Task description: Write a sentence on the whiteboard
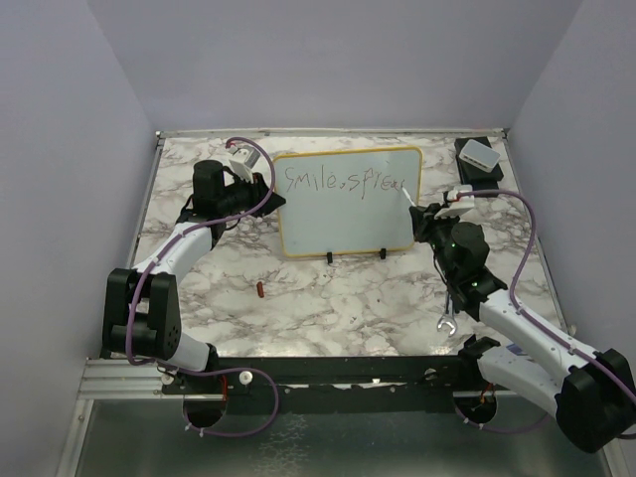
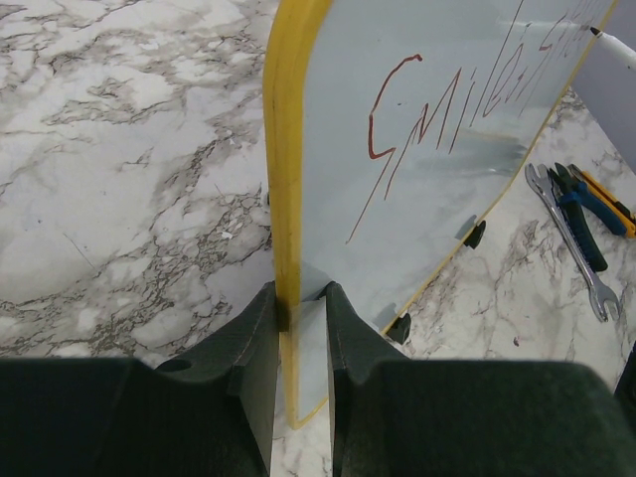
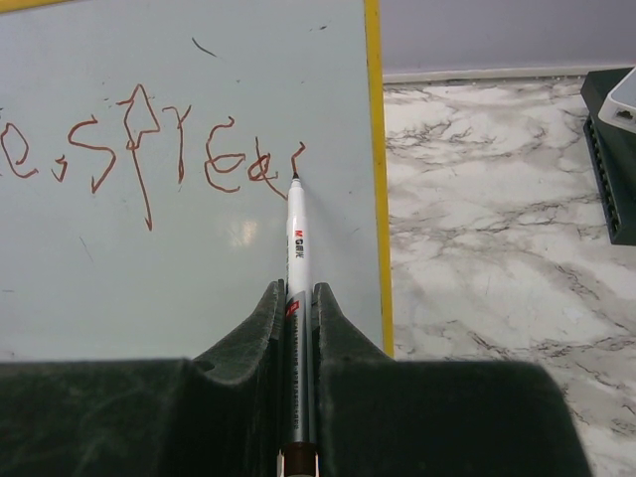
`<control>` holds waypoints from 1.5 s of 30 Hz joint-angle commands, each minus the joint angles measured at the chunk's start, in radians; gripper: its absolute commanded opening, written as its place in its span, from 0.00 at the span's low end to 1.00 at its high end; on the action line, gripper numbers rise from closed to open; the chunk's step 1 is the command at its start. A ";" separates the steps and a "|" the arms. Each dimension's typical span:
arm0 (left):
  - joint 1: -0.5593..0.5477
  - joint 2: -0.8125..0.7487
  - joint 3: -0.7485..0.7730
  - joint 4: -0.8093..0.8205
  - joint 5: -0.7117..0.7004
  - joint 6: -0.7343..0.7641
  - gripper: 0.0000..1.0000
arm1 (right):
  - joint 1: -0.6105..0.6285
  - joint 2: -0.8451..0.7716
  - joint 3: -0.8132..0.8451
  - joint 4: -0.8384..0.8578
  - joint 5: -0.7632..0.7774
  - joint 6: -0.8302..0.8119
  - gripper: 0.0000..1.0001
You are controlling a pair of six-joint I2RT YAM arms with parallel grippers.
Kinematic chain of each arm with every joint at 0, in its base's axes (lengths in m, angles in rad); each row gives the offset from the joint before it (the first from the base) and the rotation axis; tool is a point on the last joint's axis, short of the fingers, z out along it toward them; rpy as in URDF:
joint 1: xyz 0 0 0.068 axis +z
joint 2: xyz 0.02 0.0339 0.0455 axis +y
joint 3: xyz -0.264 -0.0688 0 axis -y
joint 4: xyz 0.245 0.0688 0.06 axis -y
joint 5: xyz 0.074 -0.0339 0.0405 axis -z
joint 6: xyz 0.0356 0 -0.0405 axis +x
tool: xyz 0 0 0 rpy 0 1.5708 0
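The sentence (image 3: 142, 149) reads "smile, sprea" in thin red-brown strokes, with a further letter part-drawn close to the right rim (image 3: 373, 149). I judge the first line is almost done. The whiteboard (image 1: 343, 224) stands upright near the bench's far edge, about midway between the far corners.

The right gripper (image 3: 297, 290) is closed on a marker (image 3: 297, 234), whose tip touches the board. To finish well, use light, even pressure and small strokes that stop short of the rim. Then lift clear and start the next line in the bare area below. The left gripper (image 2: 300, 290) pinches the board's left edge, bracing it against the push.

The face is pale, glossy and probably slippery under the tip. The rim is thin and yellow, the feet (image 1: 329, 256) are small and black, and the bench (image 1: 328, 308) is marbled.
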 commanded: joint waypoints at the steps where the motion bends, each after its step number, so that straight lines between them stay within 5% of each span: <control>1: -0.015 -0.013 -0.011 -0.027 -0.024 0.001 0.12 | -0.005 -0.008 0.003 -0.051 0.038 0.011 0.01; 29: -0.020 -0.007 -0.009 -0.027 -0.021 0.001 0.12 | -0.003 0.066 0.153 0.007 0.105 -0.066 0.01; 45: -0.021 -0.009 -0.009 -0.027 -0.022 0.001 0.12 | -0.005 0.026 0.089 -0.059 0.095 -0.021 0.01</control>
